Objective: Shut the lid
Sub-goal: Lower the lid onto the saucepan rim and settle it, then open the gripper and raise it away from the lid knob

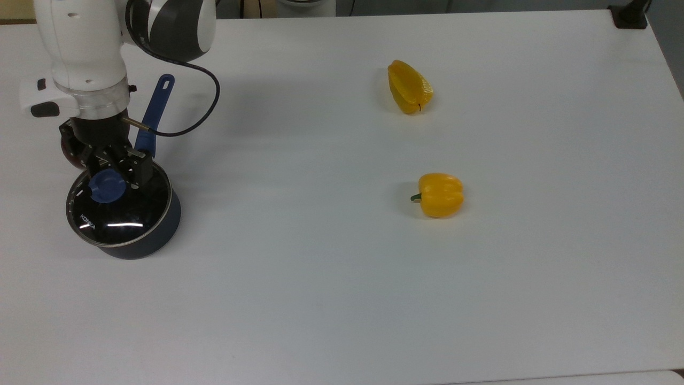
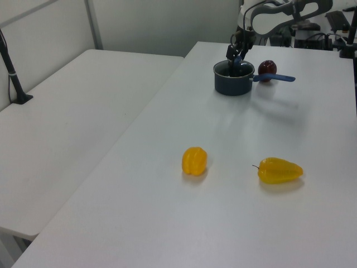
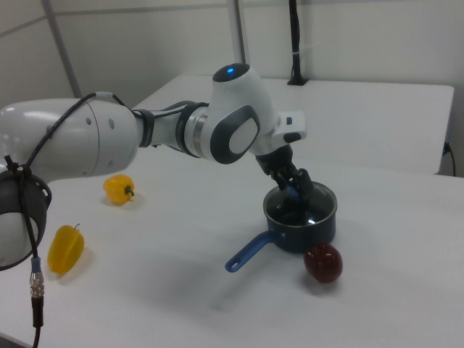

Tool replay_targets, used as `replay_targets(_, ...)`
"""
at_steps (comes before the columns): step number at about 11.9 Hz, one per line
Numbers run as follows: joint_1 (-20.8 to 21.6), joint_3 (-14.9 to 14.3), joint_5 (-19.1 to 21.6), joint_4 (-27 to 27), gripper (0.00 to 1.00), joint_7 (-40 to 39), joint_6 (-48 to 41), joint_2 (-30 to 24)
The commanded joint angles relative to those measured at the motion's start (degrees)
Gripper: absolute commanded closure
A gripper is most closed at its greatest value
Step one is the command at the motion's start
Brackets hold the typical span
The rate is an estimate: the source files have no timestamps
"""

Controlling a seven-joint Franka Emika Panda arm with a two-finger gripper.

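At the top view's left, we see the gripper (image 1: 110, 179) opening around the blue knob of the lid (image 1: 118, 209), which sits on the dark pot (image 1: 160, 235).

two white tables (image 2: 72, 117) side by side w/ pale partition walls (image 2: 167, 22) behind, even light.

The arm reaches in from ten o'clock in the top view, wrist pointing down at a slight tilt — the gripper (image 1: 109, 176) sits low, fingers (image 1: 138, 170) apparently parted a little, though the angle makes that uncertain.
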Motion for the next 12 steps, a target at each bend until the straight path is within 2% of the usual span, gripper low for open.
replay_targets(1,0.9,-0.6,0.1,-1.1,0.0,-1.0,-2.4,-2.9)
replay_targets(6,1.6,-0.8,-2.3,-0.8,0.0,-0.8,-13.6,-8.8)
replay_targets(9,2.5,0.1,-2.3,-1.1,0.0,-0.9,-19.3,-13.3)
replay_targets(12,10.2,0.1,-1.7,-1.1,0.0,-0.7,-26.2,-15.5)
